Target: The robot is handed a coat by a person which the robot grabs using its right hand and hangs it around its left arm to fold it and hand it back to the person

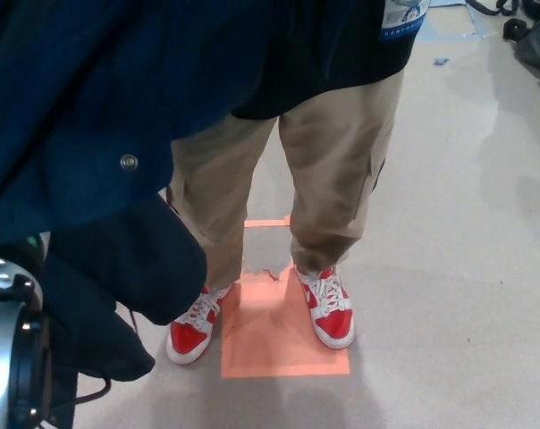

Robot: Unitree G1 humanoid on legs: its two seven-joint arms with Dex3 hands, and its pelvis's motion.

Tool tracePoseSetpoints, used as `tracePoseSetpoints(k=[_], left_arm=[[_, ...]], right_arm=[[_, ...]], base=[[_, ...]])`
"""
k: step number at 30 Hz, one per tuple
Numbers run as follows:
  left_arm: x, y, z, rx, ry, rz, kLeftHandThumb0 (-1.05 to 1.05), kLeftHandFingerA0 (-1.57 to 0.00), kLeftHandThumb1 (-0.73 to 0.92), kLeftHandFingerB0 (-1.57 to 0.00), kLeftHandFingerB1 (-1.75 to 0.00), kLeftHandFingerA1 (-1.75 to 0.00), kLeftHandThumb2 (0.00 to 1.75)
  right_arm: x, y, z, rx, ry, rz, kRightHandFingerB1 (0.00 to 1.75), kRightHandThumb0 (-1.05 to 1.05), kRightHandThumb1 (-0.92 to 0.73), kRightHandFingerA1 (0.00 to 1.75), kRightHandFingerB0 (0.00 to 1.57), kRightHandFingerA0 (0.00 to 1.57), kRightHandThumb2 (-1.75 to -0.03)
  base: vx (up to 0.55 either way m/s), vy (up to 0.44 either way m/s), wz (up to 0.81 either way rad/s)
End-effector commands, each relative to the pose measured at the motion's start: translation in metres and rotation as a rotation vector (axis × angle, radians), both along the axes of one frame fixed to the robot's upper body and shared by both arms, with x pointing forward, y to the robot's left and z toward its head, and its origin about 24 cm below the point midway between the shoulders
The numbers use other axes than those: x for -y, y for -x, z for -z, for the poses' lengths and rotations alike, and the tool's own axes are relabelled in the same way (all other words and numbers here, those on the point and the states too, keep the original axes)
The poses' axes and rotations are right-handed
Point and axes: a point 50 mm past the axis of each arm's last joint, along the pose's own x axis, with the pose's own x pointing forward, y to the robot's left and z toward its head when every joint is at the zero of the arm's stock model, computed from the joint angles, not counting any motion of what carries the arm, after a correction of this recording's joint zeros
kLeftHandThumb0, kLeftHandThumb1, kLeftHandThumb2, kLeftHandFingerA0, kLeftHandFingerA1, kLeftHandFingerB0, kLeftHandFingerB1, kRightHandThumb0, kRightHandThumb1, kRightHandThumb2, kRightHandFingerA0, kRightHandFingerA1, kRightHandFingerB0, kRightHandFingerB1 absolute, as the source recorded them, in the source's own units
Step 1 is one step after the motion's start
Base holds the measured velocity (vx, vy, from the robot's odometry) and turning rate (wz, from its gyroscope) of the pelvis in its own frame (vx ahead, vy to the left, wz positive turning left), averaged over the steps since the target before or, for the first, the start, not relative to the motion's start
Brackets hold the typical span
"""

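One navy coat (82, 107) drapes the left arm (6, 357).

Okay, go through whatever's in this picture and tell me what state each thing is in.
coat: draped and bunched over the left arm, hanging in folds.
left arm: mostly covered by the coat; its hand is hidden.
person: standing, toes toward the robot.
shoes: laced, flat on the floor.
orange floor square: flat, partly under the shoes.
right hand: not in view.
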Motion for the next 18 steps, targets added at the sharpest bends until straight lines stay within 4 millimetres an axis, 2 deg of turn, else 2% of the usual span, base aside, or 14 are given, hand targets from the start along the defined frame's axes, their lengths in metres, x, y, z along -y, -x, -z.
tracePoseSetpoints(k=[1,2,6,8,10,11,15,16,17,18], left_arm=[[-0.058,0.009,-0.035,0.107,0.038,-0.136,-0.76,-0.11,0.63,0.0,-0.36,-0.45,0.98],[-0.059,0.01,-0.034,0.108,0.032,-0.136,-0.78,-0.05,0.65,-0.02,-0.35,-0.43,0.99],[-0.061,0.01,-0.034,0.109,0.045,-0.14,-0.76,-0.05,0.64,-0.03,-0.35,-0.43,0.98],[-0.062,0.011,-0.034,0.109,0.044,-0.14,-0.76,-0.05,0.64,-0.03,-0.36,-0.43,0.98],[-0.062,0.011,-0.033,0.108,0.041,-0.141,-0.76,-0.05,0.64,-0.03,-0.36,-0.43,0.99],[-0.063,0.012,-0.033,0.108,0.037,-0.143,-0.77,-0.05,0.65,-0.02,-0.37,-0.43,0.99],[-0.064,0.013,-0.031,0.103,0.034,-0.147,-0.75,-0.06,0.66,-0.01,-0.37,-0.43,0.99],[-0.064,0.013,-0.031,0.102,0.033,-0.145,-0.73,-0.08,0.64,-0.02,-0.38,-0.44,0.99],[-0.065,0.013,-0.031,0.101,0.037,-0.147,-0.76,-0.06,0.65,-0.01,-0.36,-0.43,0.98],[-0.065,0.013,-0.031,0.101,0.042,-0.149,-0.77,-0.06,0.64,-0.01,-0.35,-0.42,0.98]], right_arm=[[0.174,0.025,0.382,-1.033,0.193,0.453,1.16,-0.29,-0.89,0.73,1.04,1.19,-0.68],[0.177,0.028,0.392,-1.055,0.224,0.478,1.2,-0.32,-0.89,0.73,1.03,1.2,-0.68],[0.187,0.036,0.414,-1.12,0.298,0.555,1.14,-0.31,-0.89,0.7,1.04,1.16,-0.66],[0.191,0.04,0.424,-1.144,0.328,0.579,1.18,-0.3,-0.87,0.78,1.02,1.19,-0.67],[0.192,0.044,0.43,-1.161,0.347,0.579,1.13,-0.33,-0.88,0.76,1.04,1.19,-0.67],[0.193,0.047,0.435,-1.171,0.393,0.575,1.11,-0.33,-0.89,0.66,1.06,1.16,-0.66],[0.194,0.055,0.447,-1.192,0.557,0.57,1.12,-0.35,-0.9,0.55,1.06,1.11,-0.69],[0.195,0.057,0.451,-1.207,0.606,0.577,1.11,-0.35,-0.9,0.6,1.05,1.13,-0.69],[0.196,0.059,0.456,-1.213,0.646,0.584,1.02,-0.34,-0.9,0.8,1.03,1.1,-0.67],[0.196,0.061,0.459,-1.212,0.677,0.584,0.95,-0.34,-0.89,0.84,1.05,1.08,-0.67]], base=[[0.0,0.0,0.0],[0.0,0.0,0.0],[0.0,0.0,0.0],[0.0,0.0,0.0],[0.0,0.0,0.0],[0.0,0.0,0.0],[0.0,0.0,0.0],[0.0,0.0,0.0],[0.0,0.0,0.0],[0.0,0.0,0.0]])
